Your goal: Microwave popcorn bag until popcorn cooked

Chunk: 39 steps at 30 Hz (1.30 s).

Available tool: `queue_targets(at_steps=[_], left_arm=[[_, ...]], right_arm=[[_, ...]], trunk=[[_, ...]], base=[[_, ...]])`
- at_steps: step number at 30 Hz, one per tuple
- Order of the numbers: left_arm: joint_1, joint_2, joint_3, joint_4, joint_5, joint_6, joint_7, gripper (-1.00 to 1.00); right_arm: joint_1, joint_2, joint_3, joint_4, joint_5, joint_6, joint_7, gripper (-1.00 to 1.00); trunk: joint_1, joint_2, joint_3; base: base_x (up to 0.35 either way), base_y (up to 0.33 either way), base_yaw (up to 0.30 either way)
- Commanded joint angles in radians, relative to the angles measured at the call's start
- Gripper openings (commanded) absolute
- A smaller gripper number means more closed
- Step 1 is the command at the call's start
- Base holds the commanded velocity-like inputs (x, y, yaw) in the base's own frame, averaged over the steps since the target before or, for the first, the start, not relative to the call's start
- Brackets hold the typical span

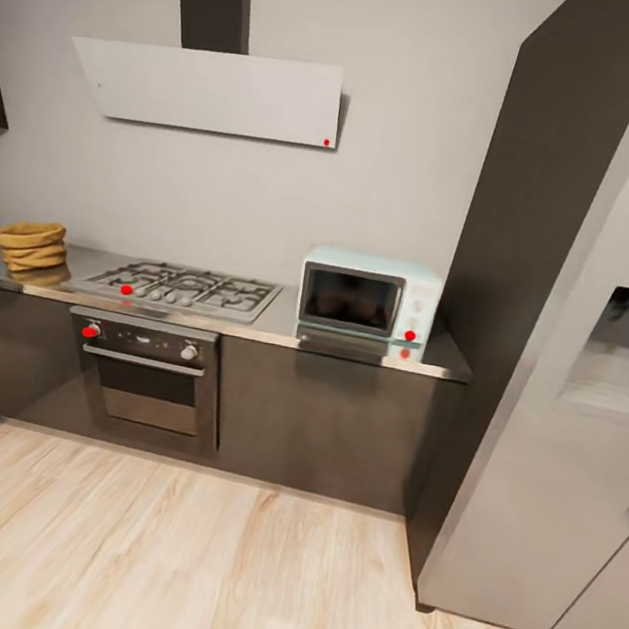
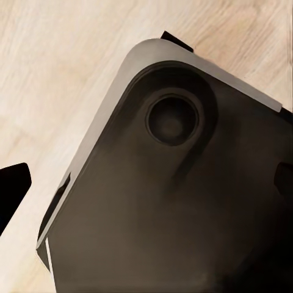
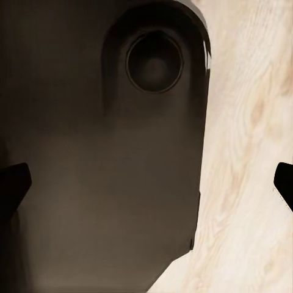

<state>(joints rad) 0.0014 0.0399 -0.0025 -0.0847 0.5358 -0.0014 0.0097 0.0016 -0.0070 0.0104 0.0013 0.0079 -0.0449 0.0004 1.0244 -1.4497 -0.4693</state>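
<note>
Mint-blue microwave (image 1: pixel 368 297) and popcorn bag (image 1: pixel 32 245) show from the head; wrist views show both claws' tips spread wide.

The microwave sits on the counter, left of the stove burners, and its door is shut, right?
Not quite. In the head view the microwave sits on the countertop to the right of the gas hob, not the left. Its door does look shut.

Microwave (image 1: pixel 368 297) on countertop (image 1: pixel 350 346), right of hob (image 1: pixel 185 288)

No readable text, labels or numbers anywhere.
</note>
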Motion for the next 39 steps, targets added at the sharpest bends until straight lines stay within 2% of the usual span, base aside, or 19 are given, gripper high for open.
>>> queue_targets(at_steps=[1, 9, 17, 23, 34, 39], left_arm=[[0.000, 0.000, -0.001, -0.001, 0.003, 0.000, 0.001, 1.00], [0.000, 0.000, 0.001, -0.001, 0.004, -0.002, 0.001, 1.00], [0.000, 0.000, 0.001, -0.001, 0.004, -0.002, 0.001, 1.00], [0.000, 0.000, 0.001, -0.001, 0.004, -0.002, 0.001, 1.00], [0.000, 0.000, -0.001, -0.001, 0.001, -0.002, 0.001, 1.00], [0.000, 0.000, 0.000, -0.001, 0.002, -0.002, 0.001, 1.00]], right_arm=[[0.000, 0.000, 0.001, 0.000, 0.001, -0.003, -0.001, 1.00], [0.000, -0.003, 0.000, 0.000, 0.001, -0.009, -0.002, 1.00], [0.000, 0.001, -0.001, 0.000, 0.001, -0.016, -0.002, 1.00], [0.000, -0.005, 0.000, 0.000, 0.001, -0.015, -0.002, 1.00], [0.000, 0.000, 0.000, 0.000, 0.000, -0.025, -0.002, 1.00], [0.000, 0.002, -0.004, 0.000, -0.004, -0.037, -0.002, 1.00]], trunk=[[0.001, 0.000, -0.001], [0.001, 0.000, -0.001], [0.001, 0.000, -0.001], [0.001, 0.000, -0.001], [0.001, 0.000, -0.001], [0.001, 0.000, -0.001]], base=[[0.318, 0.000, 0.000], [0.319, 0.000, -0.007], [0.321, 0.000, -0.192], [0.322, 0.000, -0.014], [0.315, -0.087, -0.006], [0.318, -0.011, -0.203]])
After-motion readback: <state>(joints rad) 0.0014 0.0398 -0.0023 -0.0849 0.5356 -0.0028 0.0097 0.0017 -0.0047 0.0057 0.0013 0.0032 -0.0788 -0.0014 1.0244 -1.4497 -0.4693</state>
